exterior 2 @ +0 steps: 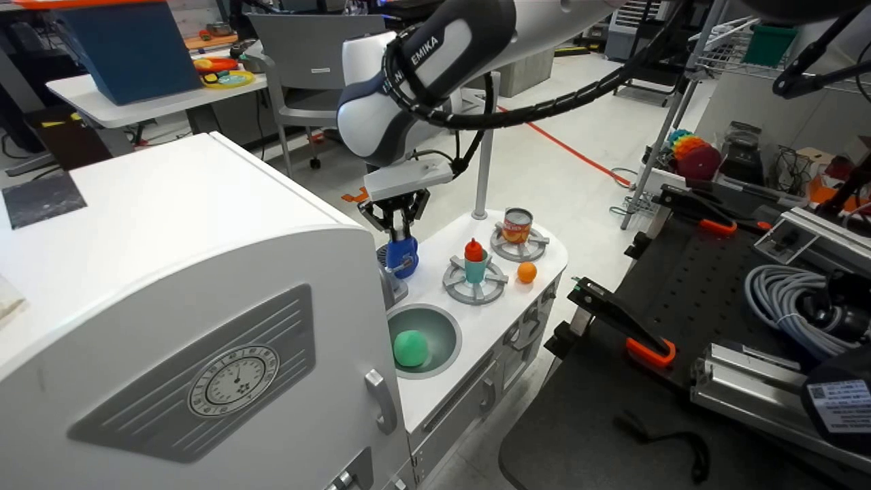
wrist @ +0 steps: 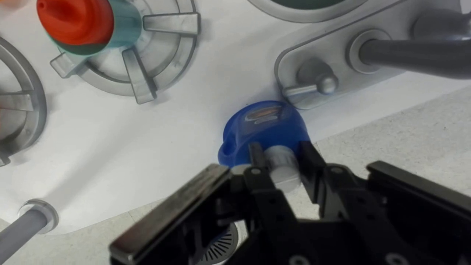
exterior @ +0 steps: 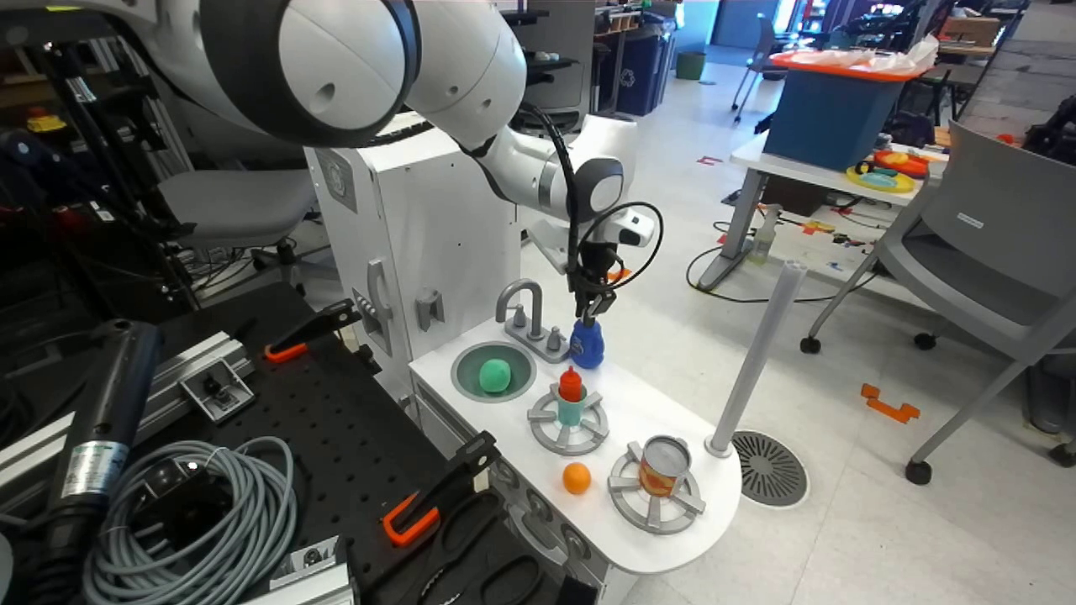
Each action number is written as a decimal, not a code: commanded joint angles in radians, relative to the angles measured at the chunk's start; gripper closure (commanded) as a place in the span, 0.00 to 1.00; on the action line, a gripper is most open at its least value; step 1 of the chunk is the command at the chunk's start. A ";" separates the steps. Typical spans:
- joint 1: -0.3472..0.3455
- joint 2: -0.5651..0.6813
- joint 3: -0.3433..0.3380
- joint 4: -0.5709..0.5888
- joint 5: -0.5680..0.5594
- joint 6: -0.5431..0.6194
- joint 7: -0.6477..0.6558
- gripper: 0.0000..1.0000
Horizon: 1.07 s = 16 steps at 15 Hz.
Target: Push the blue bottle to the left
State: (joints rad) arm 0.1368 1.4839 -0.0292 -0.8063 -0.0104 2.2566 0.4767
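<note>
Wrist view, L to R: grey post (wrist: 22, 233), then toy burner (wrist: 136, 70) carrying teal cup (wrist: 127, 27) with red squeeze bottle (wrist: 79, 18) in it, all left of the tool (wrist: 282, 151). Tool: fingers near together, looks pinched on the pale cap (wrist: 281, 163) of the blue bottle (wrist: 266, 127). Bottle is directly under the tool in both exterior views, upright on the surface (wrist: 158, 136), near its edge. Faucet (wrist: 412, 55) is near, right of the tool. Handling guess: hollow toy plastic, so light, stiff, a bit slick, not fragile. High push could tip it. Cap grip should do for a slide; for a plain shove, fingers together, low on the body. Cap might twist, so squeeze gently.
</note>
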 commanded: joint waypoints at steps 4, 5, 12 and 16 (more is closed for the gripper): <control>0.004 0.001 -0.011 -0.022 0.013 0.018 -0.019 0.39; 0.004 0.000 -0.012 -0.024 0.013 0.017 -0.018 0.31; -0.016 -0.065 0.044 -0.120 0.016 0.011 -0.061 0.00; -0.039 -0.202 0.092 -0.324 0.030 0.008 -0.101 0.00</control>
State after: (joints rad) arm 0.1286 1.4199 0.0188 -0.9328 -0.0100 2.2571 0.4207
